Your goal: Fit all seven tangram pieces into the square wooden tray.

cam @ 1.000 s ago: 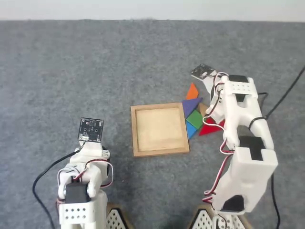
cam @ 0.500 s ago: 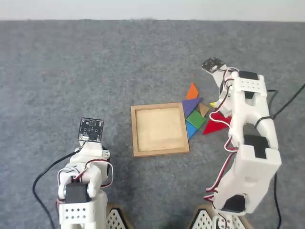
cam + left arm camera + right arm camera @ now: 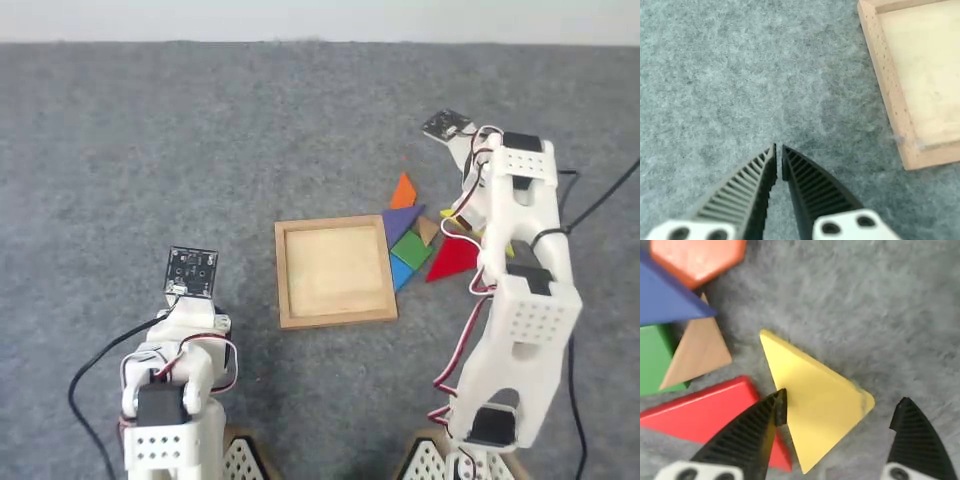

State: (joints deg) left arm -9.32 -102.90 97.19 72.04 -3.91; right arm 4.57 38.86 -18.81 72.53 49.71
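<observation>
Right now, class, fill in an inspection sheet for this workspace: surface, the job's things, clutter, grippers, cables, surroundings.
Surface: grey carpet covers the table.
Job's things: wooden tray is empty. The orange piece, purple triangle, green piece, blue piece, tan triangle, red triangle and yellow triangle lie on the carpet beside it.
Clutter: nothing seen.
Grippers: left gripper is shut over bare carpet near a tray corner. Right gripper is open over the yellow triangle.
Cables: one black cable by the left arm's base, another beside the right arm.
Surroundings: pale strip beyond the carpet.
</observation>
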